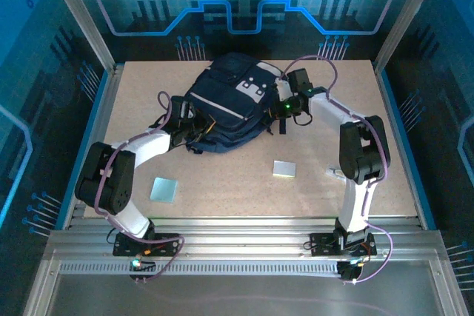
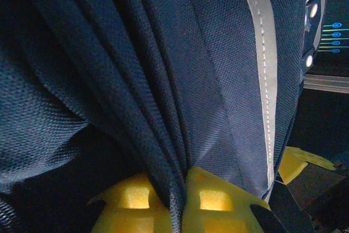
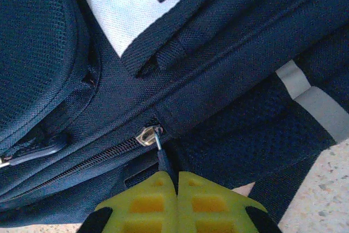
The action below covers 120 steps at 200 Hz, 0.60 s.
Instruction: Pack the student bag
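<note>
The left hand (image 2: 177, 203) is fully closed on a fold of student bag (image 1: 226, 105) fabric. The right hand (image 3: 175, 192), at the bag's opposite side, pinches its zipper pull (image 3: 165, 163).

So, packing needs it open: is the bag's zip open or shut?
Shut along the visible stretch: the teeth left of the slider are meshed. The right gripper pinches its pull tab. Beyond the slider, cannot tell.

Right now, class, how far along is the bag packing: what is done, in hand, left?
Done: nothing visible; the left square and right square lie on the table. In hand: the left gripper pinches a fold of the bag, the right gripper pinches the zip pull. Left: probably opening the zip and loading.
</note>
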Motion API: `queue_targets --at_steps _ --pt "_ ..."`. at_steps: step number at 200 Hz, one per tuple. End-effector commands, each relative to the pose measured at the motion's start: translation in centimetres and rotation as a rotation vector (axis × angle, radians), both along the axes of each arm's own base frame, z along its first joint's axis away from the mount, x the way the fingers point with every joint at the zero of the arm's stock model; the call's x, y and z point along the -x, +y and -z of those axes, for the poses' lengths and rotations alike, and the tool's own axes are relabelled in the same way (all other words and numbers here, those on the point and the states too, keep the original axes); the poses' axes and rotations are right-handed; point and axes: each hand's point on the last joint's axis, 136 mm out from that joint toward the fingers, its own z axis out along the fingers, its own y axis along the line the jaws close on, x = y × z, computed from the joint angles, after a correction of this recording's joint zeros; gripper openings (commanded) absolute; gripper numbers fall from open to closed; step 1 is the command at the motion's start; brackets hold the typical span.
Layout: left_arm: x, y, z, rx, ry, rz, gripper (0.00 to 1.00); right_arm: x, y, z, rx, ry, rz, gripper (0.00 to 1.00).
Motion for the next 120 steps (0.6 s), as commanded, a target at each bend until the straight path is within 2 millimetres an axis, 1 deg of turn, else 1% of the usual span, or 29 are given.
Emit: queue_targets --at_steps 1,34,50,62,74,85,88,96,102,109,116,120 --pt "-0.3 2.3 -1.4 -0.074 -0.03 -0.04 0.0 -2.3 -4.8 1.0 0.073 0.01 0.174 0.0" --pt "-0.1 2.9 -1.3 -0.072 -0.028 -0.046 0.0 -3.8 -6.9 0.9 0.167 -0.026 0.228 0.0" --pt "0.0 3.1 -1.4 -0.068 -0.028 -0.047 0.0 -4.4 -7.9 0.3 0.2 -0.049 0.243 0.0" --pt "0.0 3.2 -1.6 -0.068 -0.034 -0.048 0.0 -4.7 -8.3 -0.3 0.199 -0.062 0.248 0.0" --pt "0.1 3.1 -1.9 -0.064 -0.045 -0.046 0.0 -4.7 -8.0 -0.9 0.159 -0.052 0.244 0.0" --pt "0.1 2.9 -2.4 -0.046 -0.057 -0.04 0.0 -4.2 -7.1 -1.8 0.084 -0.025 0.233 0.0" --pt "0.0 2.8 -2.7 -0.042 -0.062 -0.037 0.0 -4.0 -6.7 -2.1 0.055 -0.019 0.224 0.04" --pt "0.1 2.5 -3.3 -0.026 -0.078 -0.028 0.01 -3.4 -5.4 -3.2 -0.034 -0.011 0.191 0.2" --pt "0.2 2.4 -3.8 -0.018 -0.084 -0.021 0.13 -2.8 -4.4 -4.2 -0.095 -0.017 0.166 0.34" --pt "0.3 2.3 -4.3 -0.013 -0.085 -0.018 0.3 -2.2 -3.2 -5.2 -0.159 -0.029 0.136 0.47" --pt "0.5 2.4 -4.7 -0.014 -0.087 -0.017 0.45 -1.6 -2.2 -6.0 -0.201 -0.042 0.109 0.55" --pt "0.7 2.4 -4.9 -0.017 -0.088 -0.016 0.51 -1.2 -1.6 -6.4 -0.22 -0.046 0.095 0.6"
